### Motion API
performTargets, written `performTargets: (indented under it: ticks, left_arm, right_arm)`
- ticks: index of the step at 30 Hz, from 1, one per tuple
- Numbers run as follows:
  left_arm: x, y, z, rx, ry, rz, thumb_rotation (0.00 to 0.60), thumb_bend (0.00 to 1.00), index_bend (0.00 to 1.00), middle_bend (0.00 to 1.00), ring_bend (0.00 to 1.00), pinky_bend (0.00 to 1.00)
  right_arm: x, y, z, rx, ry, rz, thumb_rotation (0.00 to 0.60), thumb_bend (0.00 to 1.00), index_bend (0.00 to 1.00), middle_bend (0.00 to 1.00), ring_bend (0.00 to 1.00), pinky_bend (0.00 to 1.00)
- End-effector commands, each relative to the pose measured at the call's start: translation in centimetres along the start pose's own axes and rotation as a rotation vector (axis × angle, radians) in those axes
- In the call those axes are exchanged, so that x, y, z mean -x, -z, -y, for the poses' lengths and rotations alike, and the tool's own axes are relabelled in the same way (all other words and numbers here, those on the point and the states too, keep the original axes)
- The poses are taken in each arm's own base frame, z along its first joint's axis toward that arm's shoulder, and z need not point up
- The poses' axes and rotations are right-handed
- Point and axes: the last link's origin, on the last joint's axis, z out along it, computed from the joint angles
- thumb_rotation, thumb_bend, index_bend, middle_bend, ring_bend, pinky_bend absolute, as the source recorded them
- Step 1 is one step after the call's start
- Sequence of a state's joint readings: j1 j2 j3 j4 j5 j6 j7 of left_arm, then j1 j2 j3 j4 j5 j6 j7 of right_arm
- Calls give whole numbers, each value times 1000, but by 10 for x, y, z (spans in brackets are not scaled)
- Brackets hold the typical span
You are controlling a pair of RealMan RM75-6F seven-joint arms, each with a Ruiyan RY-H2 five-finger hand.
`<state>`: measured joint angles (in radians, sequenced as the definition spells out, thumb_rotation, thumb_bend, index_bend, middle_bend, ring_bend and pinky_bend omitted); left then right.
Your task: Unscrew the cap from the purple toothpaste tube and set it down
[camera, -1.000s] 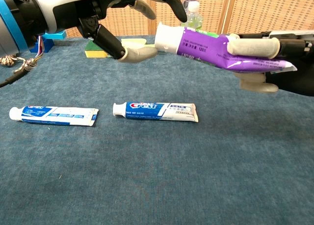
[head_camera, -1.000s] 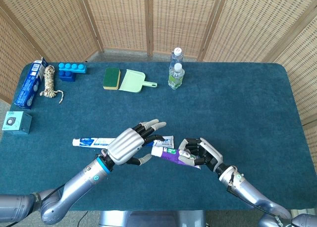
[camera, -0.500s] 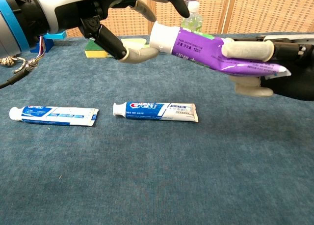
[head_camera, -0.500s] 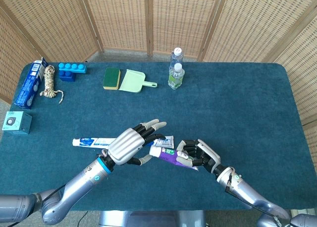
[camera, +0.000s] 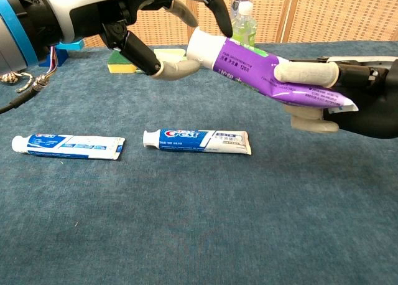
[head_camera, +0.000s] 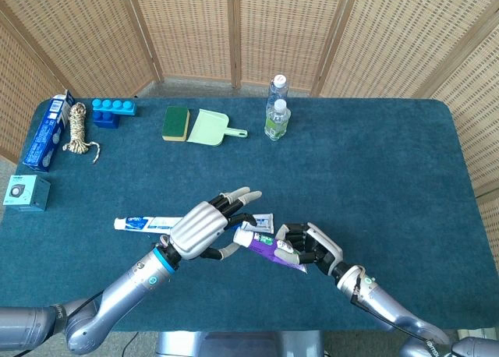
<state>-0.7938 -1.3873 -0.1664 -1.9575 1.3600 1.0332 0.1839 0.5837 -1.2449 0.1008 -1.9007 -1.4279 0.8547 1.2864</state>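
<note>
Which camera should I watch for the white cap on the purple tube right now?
Chest view. The cap shows large and side-on there, with the left hand's fingers around it and the purple toothpaste tube held by the right hand. In the head view the cap is tiny and in plain view beside the left hand.

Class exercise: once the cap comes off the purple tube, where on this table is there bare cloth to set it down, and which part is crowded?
Bare cloth lies right of the water bottles, out to the table's right edge, and in the middle band between the dustpan and the hands. It is crowded beneath the left hand, where two blue toothpaste tubes lie, and along the far left edge.
</note>
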Motion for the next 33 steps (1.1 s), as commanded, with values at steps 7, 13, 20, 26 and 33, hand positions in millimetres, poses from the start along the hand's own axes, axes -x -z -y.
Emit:
performTargets:
  ticks: [7,13,20,26,33]
  left_arm:
    - [-1,0,0,-4,1,-12,600,359,405,70,0,165]
    - [-2,0,1,-4,0,-30,600,359,460,104,0,170]
    - [-2,1,2,-5,-1,-41,600,360,486,130,9,176]
    - [-4,3,2,-6,-2,-48,600,359,503,142,22,183]
    - [-5,5,3,-10,-3,-58,600,358,514,149,33,190]
  right_arm:
    - [-3,3,1,-1,-35,0,600,648,983,755,800,896]
    - [-6,3,2,-10,-77,-3,600,648,982,762,804,897]
    - [-9,3,2,-11,-106,-8,600,649,983,762,805,898]
    - [-12,2,2,-10,-123,-20,600,650,983,762,806,898]
    - [-16,2,3,-9,-150,-46,600,650,982,762,806,898]
